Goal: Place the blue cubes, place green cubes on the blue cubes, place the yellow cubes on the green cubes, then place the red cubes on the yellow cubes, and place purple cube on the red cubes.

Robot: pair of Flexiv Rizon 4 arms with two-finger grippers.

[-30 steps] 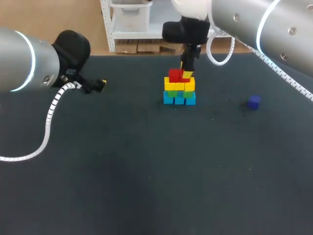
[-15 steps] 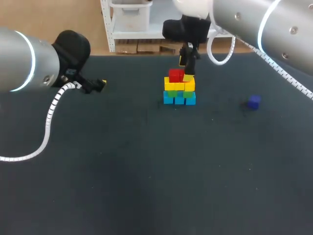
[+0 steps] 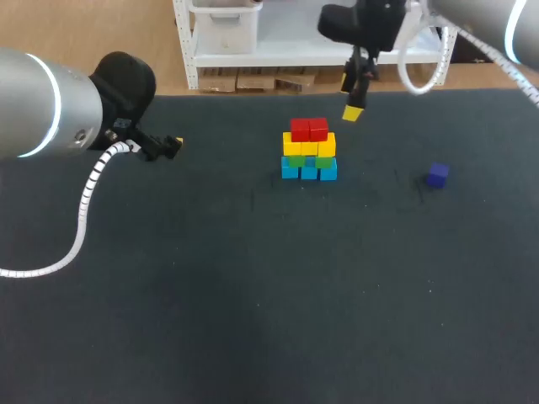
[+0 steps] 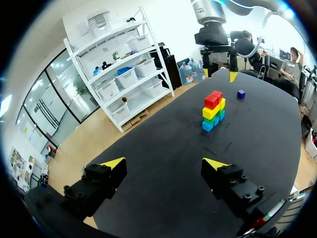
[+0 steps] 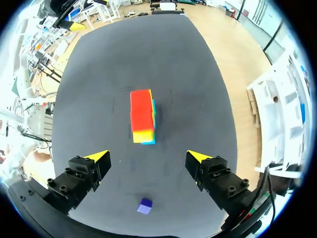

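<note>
The cube stack [image 3: 309,151] stands mid-table at the back: blue cubes [image 3: 309,171] at the bottom, then green, yellow cubes [image 3: 309,146], and two red cubes [image 3: 309,129] on top. The purple cube [image 3: 436,175] lies alone to the right. My right gripper [image 3: 353,110] hangs above and right of the stack, open and empty. In the right wrist view its gripper [image 5: 147,157] looks down on the red cubes [image 5: 140,110], with the purple cube [image 5: 145,206] below it. My left gripper [image 3: 173,143] is far left, open; in its own view the gripper [image 4: 163,166] faces the stack [image 4: 213,110].
The table [image 3: 253,295] is a dark mat. The purple cube [image 4: 241,93] lies past the stack in the left wrist view, with my right arm's yellow tip [image 4: 232,76] hanging above them.
My right gripper opened off the second red cube, which stays on the yellow row beside the first. It then rose and moved back and to the right. The left arm kept still.
</note>
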